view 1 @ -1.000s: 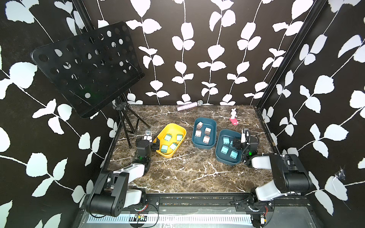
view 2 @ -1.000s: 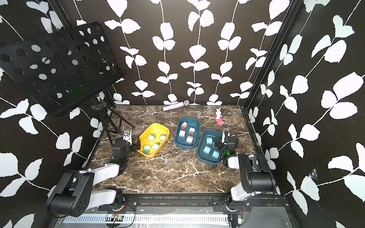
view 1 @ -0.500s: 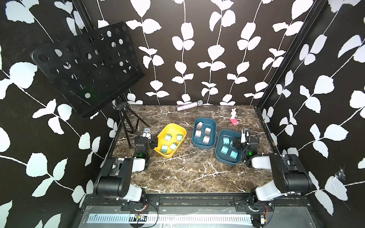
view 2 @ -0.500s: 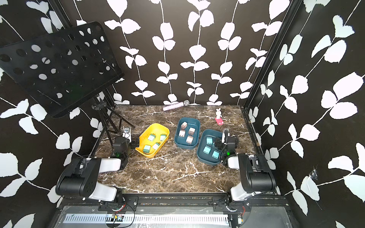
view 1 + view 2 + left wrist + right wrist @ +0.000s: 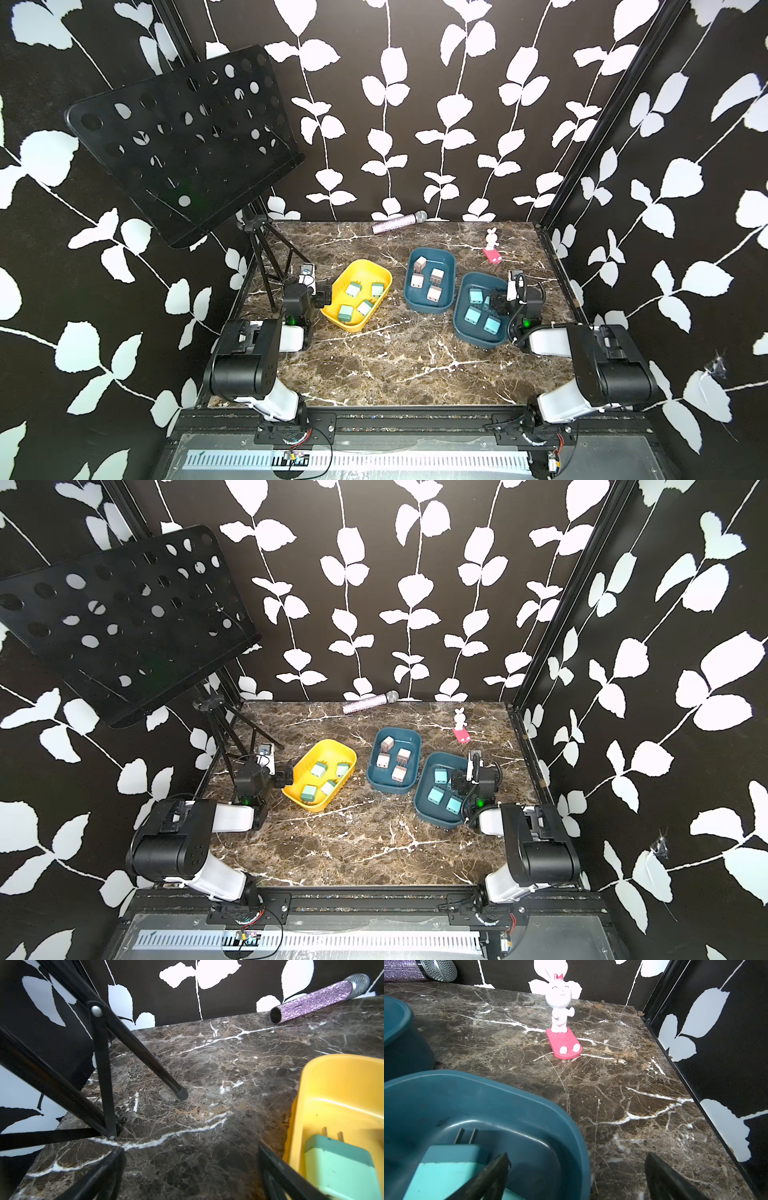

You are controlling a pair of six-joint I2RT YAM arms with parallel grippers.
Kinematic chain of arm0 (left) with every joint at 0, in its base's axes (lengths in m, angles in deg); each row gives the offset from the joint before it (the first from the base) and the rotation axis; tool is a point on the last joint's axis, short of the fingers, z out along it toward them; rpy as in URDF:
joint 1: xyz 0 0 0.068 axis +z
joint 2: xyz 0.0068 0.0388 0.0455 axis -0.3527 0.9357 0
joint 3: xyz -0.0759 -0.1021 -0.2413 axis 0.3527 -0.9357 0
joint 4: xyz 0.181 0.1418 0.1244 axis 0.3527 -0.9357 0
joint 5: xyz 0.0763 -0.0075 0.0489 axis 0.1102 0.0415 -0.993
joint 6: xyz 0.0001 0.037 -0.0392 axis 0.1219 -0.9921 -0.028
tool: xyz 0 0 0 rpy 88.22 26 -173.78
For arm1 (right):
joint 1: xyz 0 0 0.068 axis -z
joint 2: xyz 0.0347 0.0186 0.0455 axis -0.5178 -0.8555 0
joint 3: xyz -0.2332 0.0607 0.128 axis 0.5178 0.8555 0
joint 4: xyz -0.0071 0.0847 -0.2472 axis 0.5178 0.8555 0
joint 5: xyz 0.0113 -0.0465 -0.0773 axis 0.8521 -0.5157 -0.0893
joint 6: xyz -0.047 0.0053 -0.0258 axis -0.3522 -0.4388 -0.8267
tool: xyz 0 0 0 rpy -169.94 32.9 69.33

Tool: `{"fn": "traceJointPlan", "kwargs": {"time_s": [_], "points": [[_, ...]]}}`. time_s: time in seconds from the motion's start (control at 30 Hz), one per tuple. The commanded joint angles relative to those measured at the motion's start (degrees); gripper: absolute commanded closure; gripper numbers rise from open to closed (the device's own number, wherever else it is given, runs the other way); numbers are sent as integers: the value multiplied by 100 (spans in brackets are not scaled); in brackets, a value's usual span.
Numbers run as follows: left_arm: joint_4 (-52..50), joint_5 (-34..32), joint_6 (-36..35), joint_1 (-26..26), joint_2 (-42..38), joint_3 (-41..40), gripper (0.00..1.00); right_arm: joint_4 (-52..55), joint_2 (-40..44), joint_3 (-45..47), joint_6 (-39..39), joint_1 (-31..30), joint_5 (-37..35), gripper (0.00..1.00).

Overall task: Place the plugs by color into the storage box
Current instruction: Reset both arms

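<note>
Sitting sorted: mint plugs [image 5: 353, 289] in the yellow tray [image 5: 362, 263], pink-beige plugs [image 5: 436, 275] and blue plugs [image 5: 473, 316] in teal trays [image 5: 432, 250] to its right. Left hand [image 5: 191, 1149], its arm just folded back beside it, and right hand [image 5: 578, 1156] gape empty. Sorting looks done.

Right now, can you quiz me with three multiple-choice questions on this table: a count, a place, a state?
1. How many green plugs lie in the yellow tray? A two B six C four
2. Where is the rabbit figure? A on the bare table B in the yellow tray C on a green plug
3. The microphone is: A upright B lying on its side C snapped in two
Answers: C, four can be counted; A, it stands outside every tray; B, it lies flat on the table.
</note>
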State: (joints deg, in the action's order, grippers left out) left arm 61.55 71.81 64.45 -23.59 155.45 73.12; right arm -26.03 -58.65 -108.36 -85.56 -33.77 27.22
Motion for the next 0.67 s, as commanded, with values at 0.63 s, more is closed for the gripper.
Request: {"fn": "traceJointPlan", "kwargs": {"time_s": [0.63], "points": [[-291, 374, -136, 30, -81, 57, 1, -330, 44, -31, -39, 4, 21, 1]]}}
